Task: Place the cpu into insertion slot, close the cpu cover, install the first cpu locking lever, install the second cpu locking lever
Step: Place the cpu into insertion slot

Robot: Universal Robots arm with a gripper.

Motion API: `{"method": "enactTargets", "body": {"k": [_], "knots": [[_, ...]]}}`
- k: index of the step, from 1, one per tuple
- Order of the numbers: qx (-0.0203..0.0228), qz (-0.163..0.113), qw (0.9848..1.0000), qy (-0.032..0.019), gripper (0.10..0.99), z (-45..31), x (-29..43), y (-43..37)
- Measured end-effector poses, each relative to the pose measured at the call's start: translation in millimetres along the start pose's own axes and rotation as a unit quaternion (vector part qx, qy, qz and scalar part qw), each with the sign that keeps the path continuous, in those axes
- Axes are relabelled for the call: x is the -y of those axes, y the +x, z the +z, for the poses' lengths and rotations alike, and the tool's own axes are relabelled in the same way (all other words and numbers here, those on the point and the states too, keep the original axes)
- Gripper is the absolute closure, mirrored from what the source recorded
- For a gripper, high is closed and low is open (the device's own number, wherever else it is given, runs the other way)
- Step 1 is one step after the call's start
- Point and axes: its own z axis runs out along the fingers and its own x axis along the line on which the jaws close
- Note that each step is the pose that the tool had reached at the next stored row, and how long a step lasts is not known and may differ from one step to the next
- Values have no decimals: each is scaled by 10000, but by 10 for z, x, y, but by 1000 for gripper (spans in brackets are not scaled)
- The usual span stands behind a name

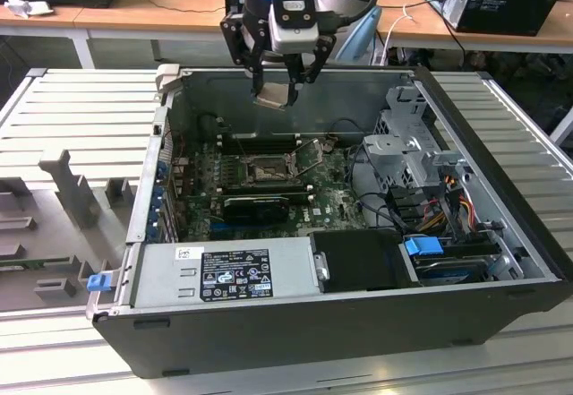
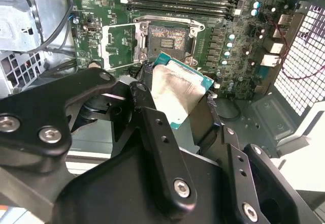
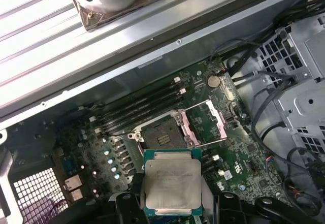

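Currently we are logging the gripper [image 1: 276, 93] clamping the cpu [image 1: 271, 101] by its edges and hanging above the motherboard [image 1: 331, 202], well apart from the insertion slot [image 3: 161, 136]. The cpu is not inserted yet: the slot is lying bare, and the cpu cover [image 3: 205, 122] is standing flipped open beside it. We are judging the room straight over the slot as open, with memory slots [image 3: 137, 104] and cables [image 3: 264, 109] crowding the sides.

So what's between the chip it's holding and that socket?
Nothing. In the first wrist view, only open air separates the cpu from the uncovered slot.
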Motion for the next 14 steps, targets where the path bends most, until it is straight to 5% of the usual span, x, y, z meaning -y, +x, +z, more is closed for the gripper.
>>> {"method": "enactTargets", "body": {"k": [14], "knots": [[52,576,9983,-10,557,4,-1,-2]]}}
